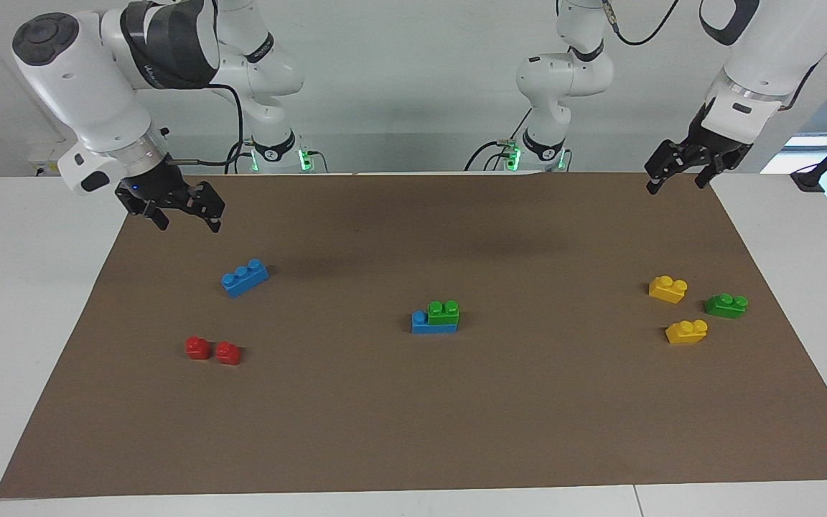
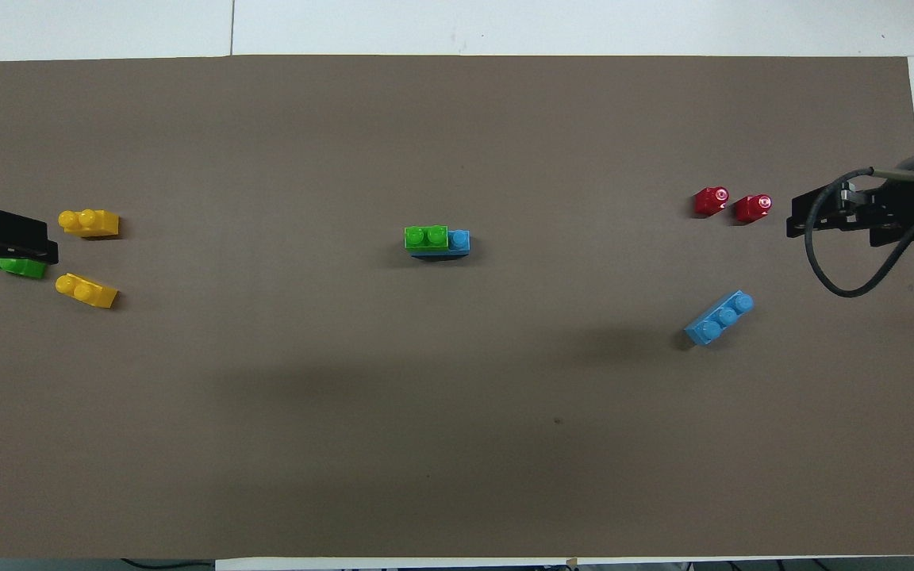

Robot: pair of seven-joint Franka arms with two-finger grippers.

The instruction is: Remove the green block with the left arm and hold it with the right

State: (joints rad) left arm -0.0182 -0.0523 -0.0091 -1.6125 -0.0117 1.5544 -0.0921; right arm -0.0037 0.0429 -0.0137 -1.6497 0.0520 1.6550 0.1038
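The light-green two-stud green block (image 1: 444,312) (image 2: 426,237) sits on one end of a blue brick (image 1: 424,325) (image 2: 459,240) in the middle of the brown mat. One blue stud beside it stays uncovered. My left gripper (image 1: 678,183) (image 2: 5,242) is open and empty, raised over the mat's edge at the left arm's end, well away from the block. My right gripper (image 1: 187,221) (image 2: 802,218) is open and empty, raised over the mat at the right arm's end.
A darker green brick (image 1: 726,305) (image 2: 24,268) and two yellow bricks (image 1: 667,289) (image 1: 686,331) lie at the left arm's end. A loose blue brick (image 1: 244,277) and two red bricks (image 1: 197,347) (image 1: 227,352) lie at the right arm's end.
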